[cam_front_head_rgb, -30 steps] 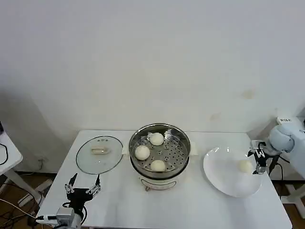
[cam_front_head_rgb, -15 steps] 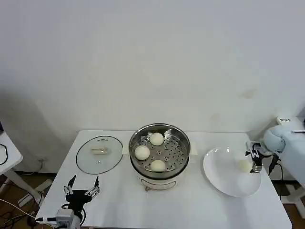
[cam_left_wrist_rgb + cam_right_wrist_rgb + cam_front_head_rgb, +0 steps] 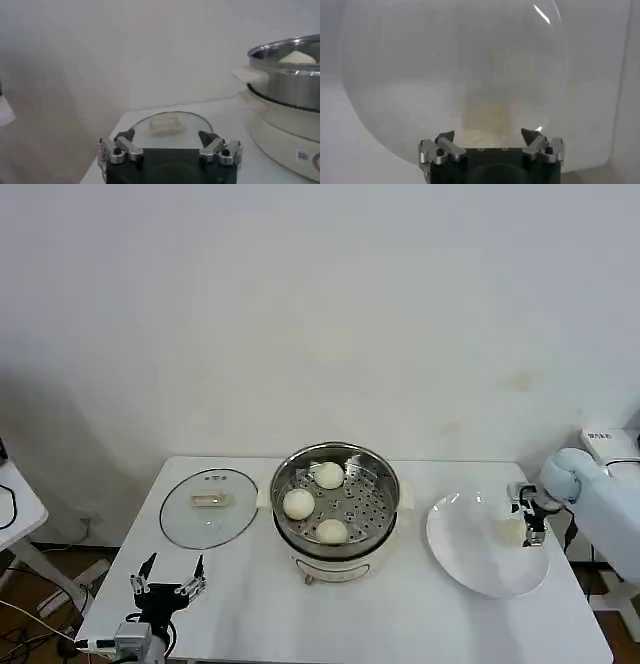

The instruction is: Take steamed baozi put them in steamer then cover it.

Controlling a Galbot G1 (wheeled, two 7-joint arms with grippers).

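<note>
Reaching over the plate [image 3: 470,569], the right gripper [image 3: 527,512] straddled the last bun [image 3: 486,118], jaws apart. Three buns [image 3: 299,503] sat in the steamer [image 3: 335,529]; the lid [image 3: 208,506] lay beside it. The left gripper [image 3: 166,588] hung open. Centre the bun, then close gently — a hard squeeze would likely dent it.

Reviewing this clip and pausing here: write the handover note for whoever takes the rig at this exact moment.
Right gripper: open, at the white plate's far right edge, around the last baozi, not yet closed on it.
Left gripper: open, idle at the table's front left corner.
Done: three baozi sit in the steamer.
Cover lies flat on the table, left of the steamer.
Left: grasp the fourth baozi, place it in the steamer, put the cover on.
</note>
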